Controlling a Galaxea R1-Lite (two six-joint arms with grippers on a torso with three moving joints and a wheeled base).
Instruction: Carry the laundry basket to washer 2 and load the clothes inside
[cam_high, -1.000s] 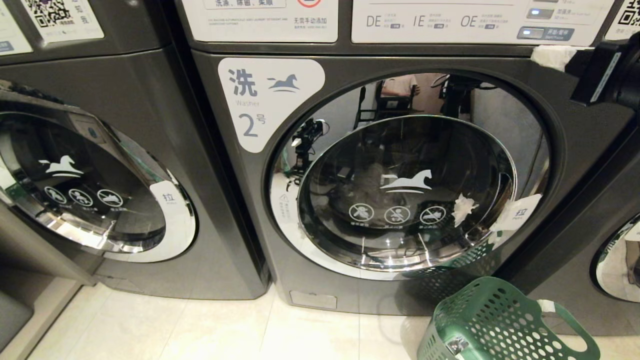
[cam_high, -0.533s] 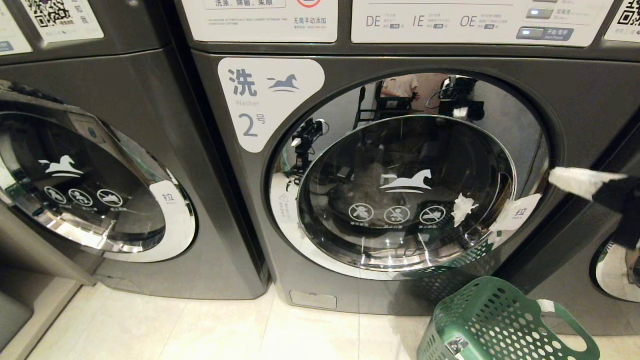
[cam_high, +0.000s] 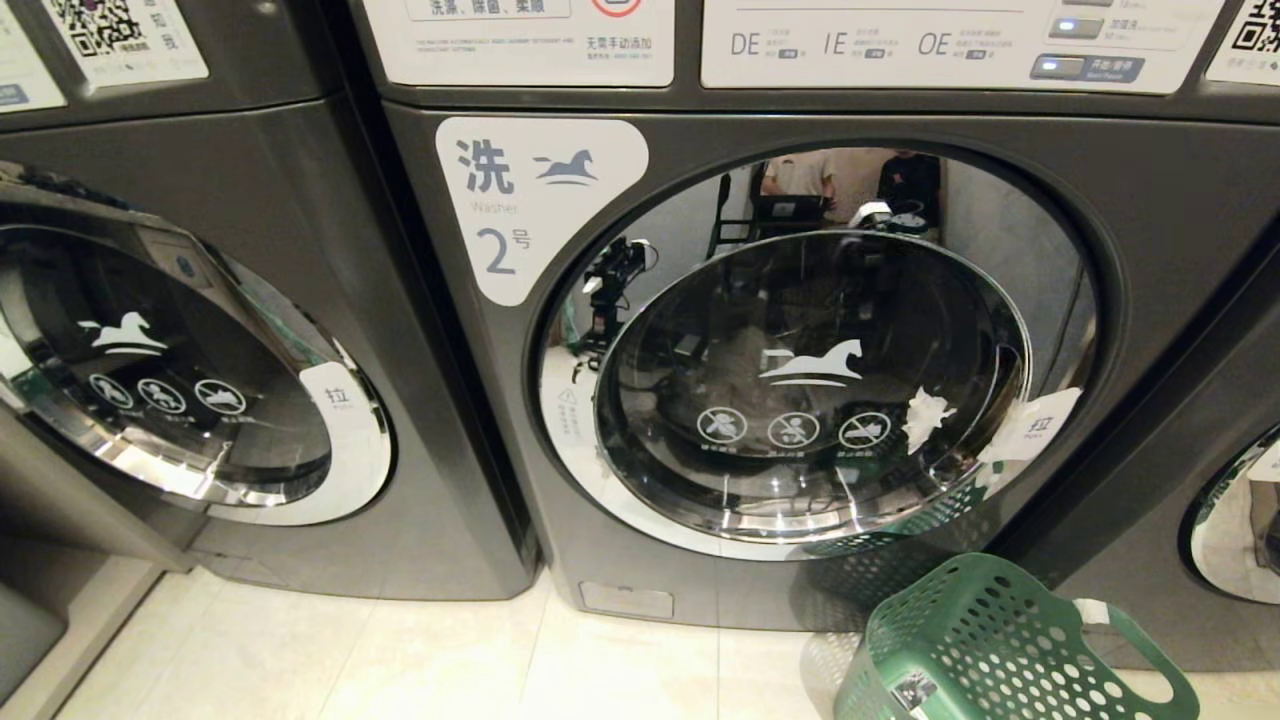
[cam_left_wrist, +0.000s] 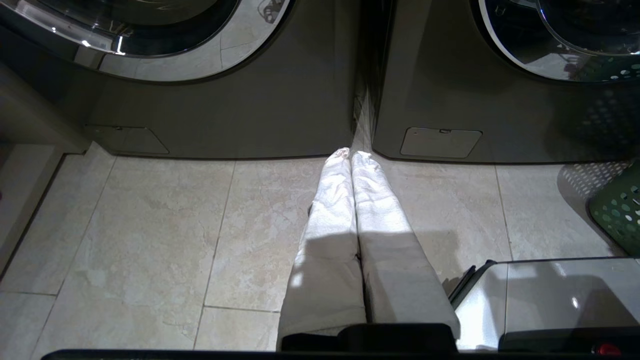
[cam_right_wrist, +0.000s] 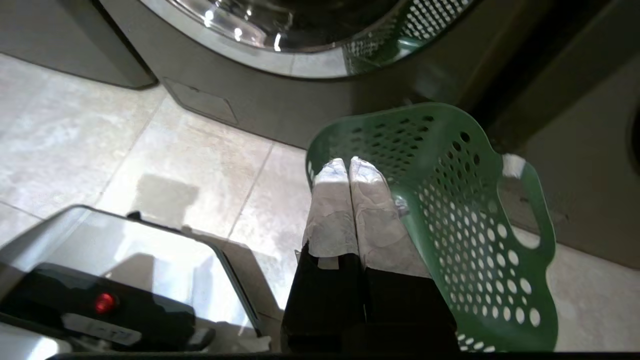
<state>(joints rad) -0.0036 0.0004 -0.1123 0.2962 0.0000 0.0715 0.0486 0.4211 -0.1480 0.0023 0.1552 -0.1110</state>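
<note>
Right pincer (cam_right_wrist: 349, 162) has dropped over basket (cam_right_wrist: 450, 200), tile floor (cam_high: 400, 650).

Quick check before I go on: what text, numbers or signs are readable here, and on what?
"洗", "Washer", "2号": white label on washer 2.
"DE", "IE", "OE": its control panel.
"拉": pull tabs on washer 2's door and the left washer's door.
QR codes, panel small print: unreadable.

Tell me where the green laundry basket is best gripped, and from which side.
Probably the loop handle on the laundry basket: its slot lets fingers close around the bar. The basket leans on the floor against washer 2, that handle on its far-right side, so come from above on the right. The right gripper, fingers shut, hangs nearest.
</note>
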